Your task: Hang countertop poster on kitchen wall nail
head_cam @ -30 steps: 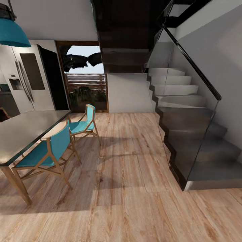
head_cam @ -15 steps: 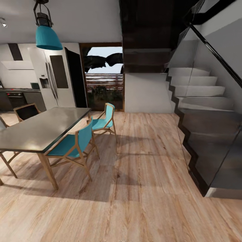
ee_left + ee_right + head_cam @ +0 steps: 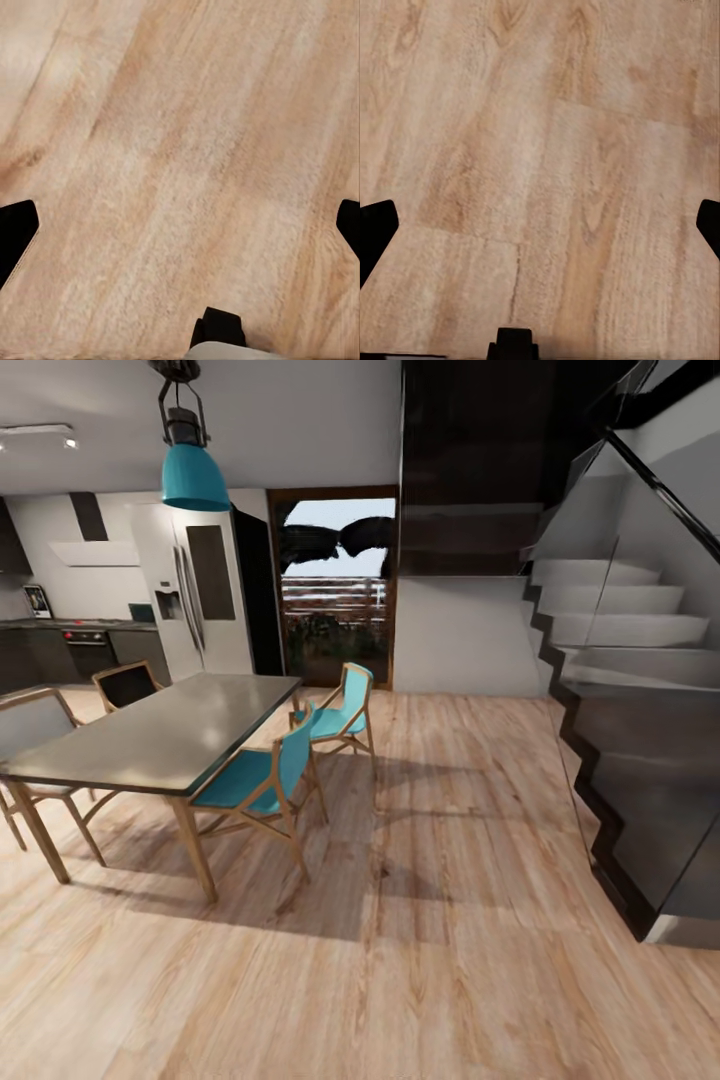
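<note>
I'm facing a grey-topped dining table (image 3: 150, 740) with teal wooden chairs (image 3: 262, 775); the small framed poster (image 3: 37, 601) is leaning on the dark kitchen countertop, left of the oven. My left claw (image 3: 180, 225) and right claw (image 3: 540, 225) are hanging spread wide, empty, over light wooden plank floor (image 3: 450, 960).

In the left wrist view the robot's fingers (image 3: 16, 240) are plain matte black, each showing as a blunt, angular tip at the left and right edges of the frame. At the lower centre sits a small black block with a pale grey rounded part beneath it. In the right wrist view the fingers (image 3: 376, 238) are the same black wedges at both edges, with a small black block at the bottom centre.
</note>
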